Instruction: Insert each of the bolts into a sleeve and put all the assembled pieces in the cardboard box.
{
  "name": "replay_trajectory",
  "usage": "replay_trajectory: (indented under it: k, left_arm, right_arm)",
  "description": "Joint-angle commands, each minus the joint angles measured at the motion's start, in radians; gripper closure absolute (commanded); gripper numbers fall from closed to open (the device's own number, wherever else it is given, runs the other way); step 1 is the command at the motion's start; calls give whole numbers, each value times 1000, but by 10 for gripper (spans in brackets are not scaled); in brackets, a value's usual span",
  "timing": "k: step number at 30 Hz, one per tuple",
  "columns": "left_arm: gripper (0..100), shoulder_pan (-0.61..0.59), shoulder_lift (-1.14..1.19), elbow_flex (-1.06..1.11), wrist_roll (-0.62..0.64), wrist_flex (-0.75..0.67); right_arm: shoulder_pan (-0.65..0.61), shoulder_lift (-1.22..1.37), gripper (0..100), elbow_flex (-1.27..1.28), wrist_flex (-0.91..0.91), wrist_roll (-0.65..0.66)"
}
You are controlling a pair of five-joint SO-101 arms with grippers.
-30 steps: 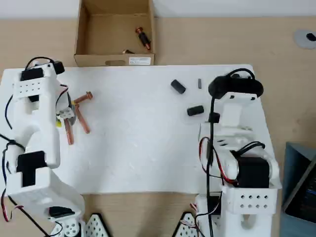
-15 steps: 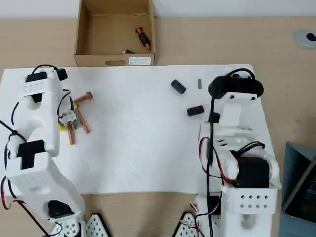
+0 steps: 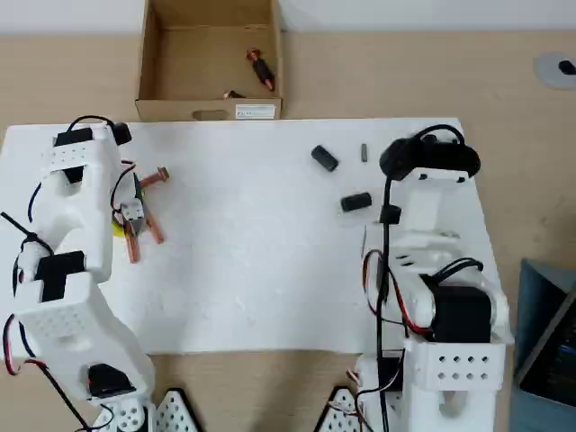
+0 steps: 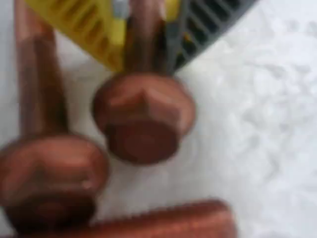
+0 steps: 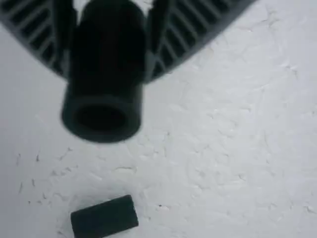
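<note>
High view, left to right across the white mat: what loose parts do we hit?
copper bolts → angled black sleeve → second black sleeve

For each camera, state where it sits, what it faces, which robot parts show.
High view: above the table, looking down on left arm, right arm, bolts, cardboard box.
Left wrist view: on left arm, facing left gripper clamping a bolt.
Right wrist view: on right arm, facing right gripper holding a sleeve.
Shared: high and left wrist views show bolts.
</note>
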Motion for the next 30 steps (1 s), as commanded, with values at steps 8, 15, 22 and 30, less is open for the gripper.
replay_trajectory:
  k: [8, 15, 22, 30]
  left_arm:
    - [994, 71, -136, -193, 75, 196]
    - [993, 186, -341, -189, 195, 287]
    - [994, 247, -486, -161, 215, 353]
    - [994, 290, -728, 17, 273, 331]
  right_arm:
    - [16, -8, 989, -90, -20, 64]
    - [15, -8, 989, -143, 71, 63]
    - [18, -13, 989, -182, 132, 61]
    - [-31, -196, 989, -151, 141, 104]
